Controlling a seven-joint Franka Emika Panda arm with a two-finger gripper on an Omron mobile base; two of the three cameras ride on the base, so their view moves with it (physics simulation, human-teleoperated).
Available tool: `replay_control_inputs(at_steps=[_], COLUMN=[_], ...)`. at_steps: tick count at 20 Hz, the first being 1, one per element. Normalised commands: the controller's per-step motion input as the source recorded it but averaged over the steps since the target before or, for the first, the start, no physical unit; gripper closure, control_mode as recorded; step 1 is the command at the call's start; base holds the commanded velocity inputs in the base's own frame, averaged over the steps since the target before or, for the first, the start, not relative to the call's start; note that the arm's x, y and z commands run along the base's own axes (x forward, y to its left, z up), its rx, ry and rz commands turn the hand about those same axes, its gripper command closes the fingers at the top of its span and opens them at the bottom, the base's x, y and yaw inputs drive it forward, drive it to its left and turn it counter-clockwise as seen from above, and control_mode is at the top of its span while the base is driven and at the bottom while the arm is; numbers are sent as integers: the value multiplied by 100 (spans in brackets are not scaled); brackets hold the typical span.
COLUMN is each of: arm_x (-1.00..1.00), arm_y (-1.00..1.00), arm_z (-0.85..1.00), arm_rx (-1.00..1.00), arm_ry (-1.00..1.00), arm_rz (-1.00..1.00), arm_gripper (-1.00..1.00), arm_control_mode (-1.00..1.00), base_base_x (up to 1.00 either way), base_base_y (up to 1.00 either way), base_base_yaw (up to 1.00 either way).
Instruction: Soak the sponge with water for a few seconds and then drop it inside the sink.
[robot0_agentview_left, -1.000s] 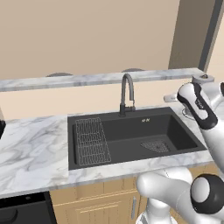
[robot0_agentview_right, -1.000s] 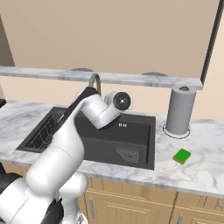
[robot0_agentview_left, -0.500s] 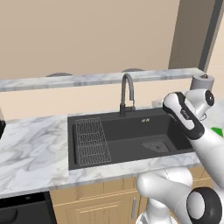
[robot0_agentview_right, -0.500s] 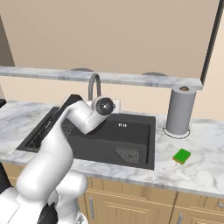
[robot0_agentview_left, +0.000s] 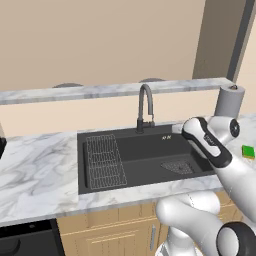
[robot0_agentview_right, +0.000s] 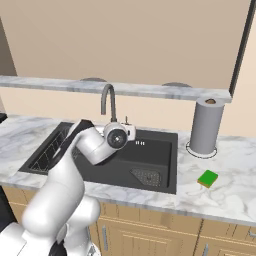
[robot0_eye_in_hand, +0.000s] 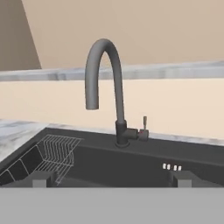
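The green sponge (robot0_agentview_right: 207, 178) lies on the marble counter right of the sink (robot0_agentview_right: 159, 148), also seen at the right edge of the left base view (robot0_agentview_left: 248, 151). The dark sink (robot0_agentview_left: 142, 156) has a wire rack (robot0_agentview_left: 104, 161) on its left side and a grey gooseneck faucet (robot0_agentview_left: 145, 107) behind it. No water stream comes from the spout. My gripper (robot0_eye_in_hand: 113, 178) hovers over the basin, facing the faucet (robot0_eye_in_hand: 104, 89) and its small handle (robot0_eye_in_hand: 144, 124). Both fingertips (robot0_eye_in_hand: 42, 178) stand wide apart with nothing between them. In the right base view the hand (robot0_agentview_right: 127, 132) sits just below the faucet (robot0_agentview_right: 107, 100).
A grey paper towel roll (robot0_agentview_right: 205, 125) stands on the counter behind the sponge. A raised marble ledge (robot0_agentview_left: 115, 90) runs along the wall behind the faucet. The mesh drain (robot0_agentview_right: 148, 176) lies at the basin's right front.
The arm has come down a little over the basin, and the hand now faces the faucet. The sponge has not moved.
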Motion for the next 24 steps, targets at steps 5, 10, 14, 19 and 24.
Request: replay_control_inputs(at_steps=[5,10,14,19,24], arm_x=[0,0,0,0,0], arm_y=[0,0,0,0,0], arm_z=[-4,0,0,0,0], arm_rx=[0,0,0,0,0], arm_ry=[-5,-9,-5,-6,-6], arm_rz=[0,5,13,13,11], arm_gripper=[-100,-100,-100,-100,-100], arm_control_mode=[-100,-100,-100,-100,-100], base_base_x=[0,0,0,0,0], base_base_y=[0,0,0,0,0], base_base_yaw=[0,0,0,0,0])
